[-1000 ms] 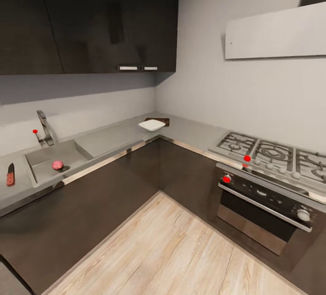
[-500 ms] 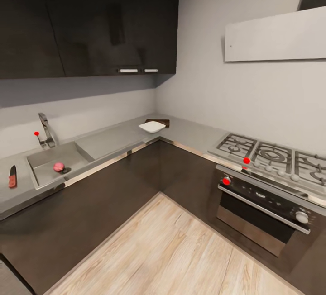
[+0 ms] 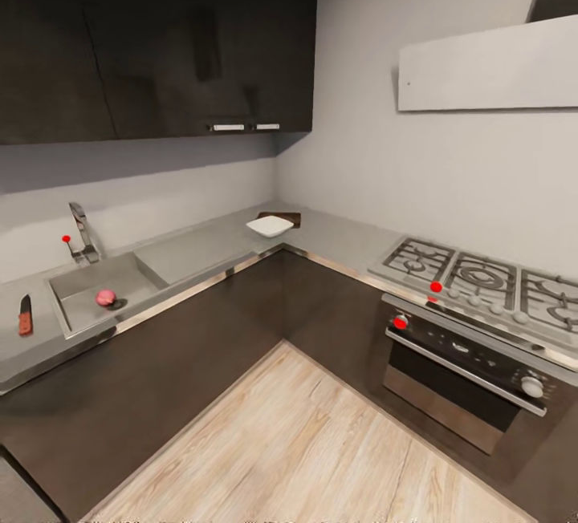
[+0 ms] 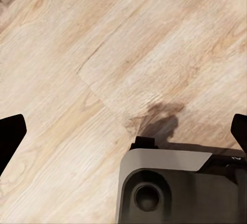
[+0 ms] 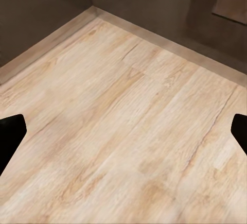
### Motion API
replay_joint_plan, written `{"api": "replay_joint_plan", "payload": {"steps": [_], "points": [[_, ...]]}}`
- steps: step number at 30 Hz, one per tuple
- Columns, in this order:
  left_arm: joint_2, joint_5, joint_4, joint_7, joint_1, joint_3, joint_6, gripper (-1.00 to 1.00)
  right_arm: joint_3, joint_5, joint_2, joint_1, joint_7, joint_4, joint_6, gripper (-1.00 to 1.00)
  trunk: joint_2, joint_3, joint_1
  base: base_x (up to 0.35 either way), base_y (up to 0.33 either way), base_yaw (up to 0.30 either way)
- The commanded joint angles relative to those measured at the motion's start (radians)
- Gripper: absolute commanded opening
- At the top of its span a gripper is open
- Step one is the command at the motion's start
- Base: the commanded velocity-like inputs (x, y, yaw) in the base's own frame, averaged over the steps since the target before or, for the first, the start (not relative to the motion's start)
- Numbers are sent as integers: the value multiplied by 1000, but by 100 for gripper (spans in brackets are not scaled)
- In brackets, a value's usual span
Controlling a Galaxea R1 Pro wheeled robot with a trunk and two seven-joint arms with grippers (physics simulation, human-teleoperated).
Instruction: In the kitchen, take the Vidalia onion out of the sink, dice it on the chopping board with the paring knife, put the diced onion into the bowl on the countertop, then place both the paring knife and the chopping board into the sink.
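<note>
In the head view the pinkish Vidalia onion [image 3: 105, 297] lies in the steel sink [image 3: 83, 316] at the left. A chrome tap [image 3: 80, 233] with a red knob stands behind the basin. The red-handled paring knife [image 3: 26, 316] lies on the grey countertop [image 3: 337, 238], left of the sink. In the far corner stands the white bowl [image 3: 270, 225], and the brown chopping board [image 3: 285, 216] shows just behind it. My left gripper [image 4: 123, 134] and right gripper [image 5: 123, 131] both hang open over the pale wood floor, with nothing between their fingers.
A gas hob [image 3: 482, 274] with an oven [image 3: 461, 366] below it fills the right-hand run. Dark upper cabinets [image 3: 160, 34] hang over the sink and a range hood [image 3: 490, 66] over the hob. Wood floor [image 3: 305, 443] lies between the cabinet runs. My base [image 4: 175, 188] shows in the left wrist view.
The whole head view has shifted slightly, so the camera has moved. The onion, knife, bowl and board lie where they were.
</note>
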Motion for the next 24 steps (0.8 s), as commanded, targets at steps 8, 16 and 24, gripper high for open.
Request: {"api": "replay_joint_plan", "payload": {"steps": [8,16,24], "points": [[0,0,-1,3,0,0,-2,100,-1,1,0,-1,-1,1,-2,100,55,12,-31,0,0,0],[0,1,-1,3,0,0,-2,100,-1,1,-1,-1,-1,1,-3,100,111,25,-61,0,0,0],[0,2,-2,3,0,0,-2,100,-1,1,-1,-1,-1,1,-3,100,167,49,-92,0,0,0]]}}
